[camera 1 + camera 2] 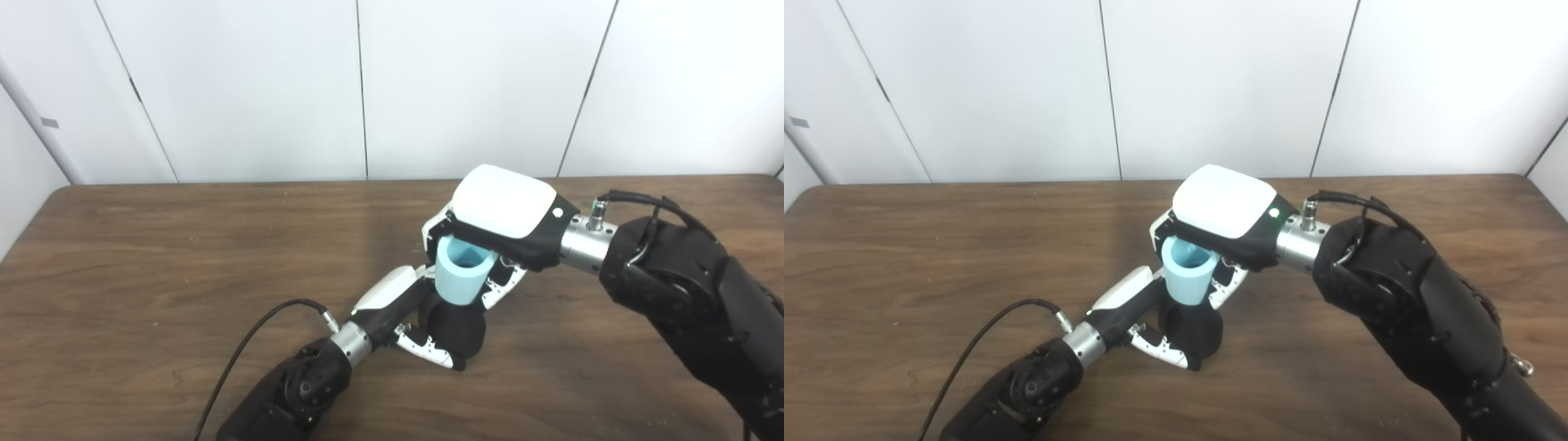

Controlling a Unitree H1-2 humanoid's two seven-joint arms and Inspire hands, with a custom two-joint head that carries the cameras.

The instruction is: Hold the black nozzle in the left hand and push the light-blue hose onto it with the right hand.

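Nozzle point(456, 331), black and flared, stands on table point(153, 257), left hand point(398, 306) wrapped around it. Hose point(460, 275), short pale-blue tube, open end up, sits atop nozzle, clasped by right hand point(499, 220).

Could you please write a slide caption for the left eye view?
Left hand grips black nozzle; right hand holds light-blue hose on top.

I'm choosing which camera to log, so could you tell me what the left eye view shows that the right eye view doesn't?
Both views show a grey tag on the left wall. Only the right eye view shows a green light on the right hand. Both show the left hand gripping the black nozzle while the right hand holds the light-blue hose above it, over the table.
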